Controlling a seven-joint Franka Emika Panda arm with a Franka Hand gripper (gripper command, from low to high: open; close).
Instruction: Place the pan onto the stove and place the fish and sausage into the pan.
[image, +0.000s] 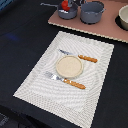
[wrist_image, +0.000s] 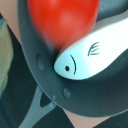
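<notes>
Gripper (image: 66, 2) sat at pan, mostly out of frame; fingers apart or together: couldn't tell. Directly under it, sausage (wrist_image: 62, 20) & fish (wrist_image: 92, 55) lay touching inside pan (wrist_image: 30, 65), which sat on stove (image: 102, 27). Grey pot (image: 92, 11) just beside.

A dark table (image: 20, 45) carried everything. On it, toward the exterior view's top right, lay the pinkish-brown stove (image: 102, 27), flat and running off the frame's edge. Just beside the stove, nearer the camera, a pale striped placemat (image: 35, 80) lay flat at an angle, its far corner close to the stove's near edge. The two did not touch. The rest of the table showed as dark, dim surface around them.
</notes>
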